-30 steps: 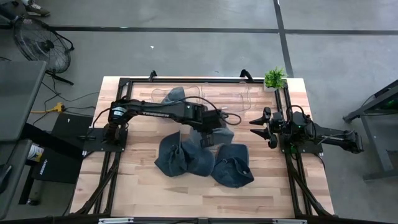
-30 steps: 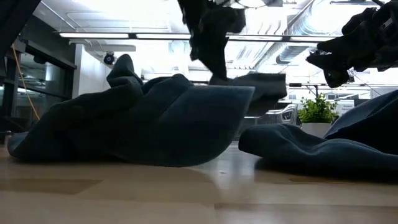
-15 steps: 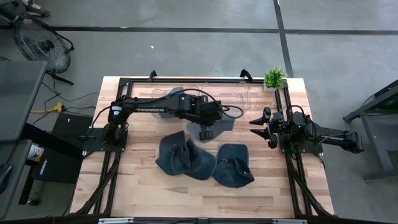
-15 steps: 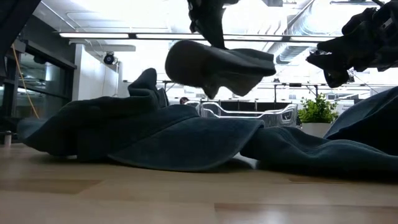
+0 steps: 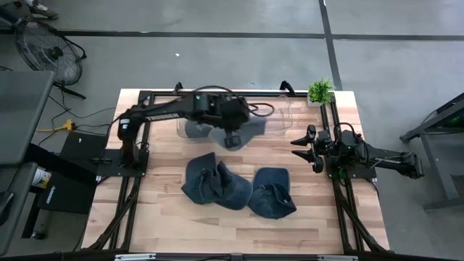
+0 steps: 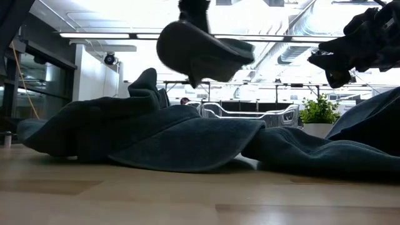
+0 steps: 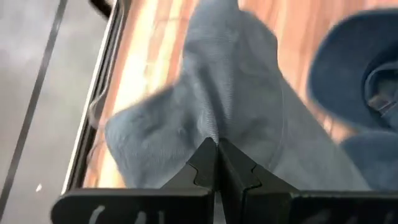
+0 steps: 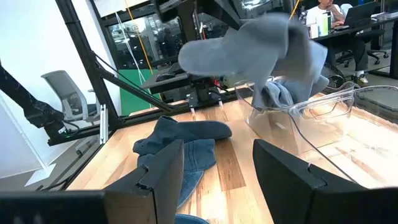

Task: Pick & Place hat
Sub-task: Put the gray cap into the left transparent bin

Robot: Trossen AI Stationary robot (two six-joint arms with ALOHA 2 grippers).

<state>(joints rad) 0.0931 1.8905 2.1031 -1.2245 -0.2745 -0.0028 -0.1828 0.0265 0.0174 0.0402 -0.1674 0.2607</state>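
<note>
Since a moment ago my left gripper [image 5: 233, 138], clamped on a hat [image 5: 246, 130], carries it over the clear bin [image 5: 279, 116]; next I let go there, while my right gripper [image 5: 308, 148] waits with jaws apart.

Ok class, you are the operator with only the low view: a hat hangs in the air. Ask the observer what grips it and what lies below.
Observer: The left gripper, shut on the hat.
Operator: Below it?
Observer: From above, a clear bin at the table's far edge.
Operator: Hats on the table?
Observer: Two.
Operator: Other arm?
Observer: Right gripper waits open at the right edge.
</note>
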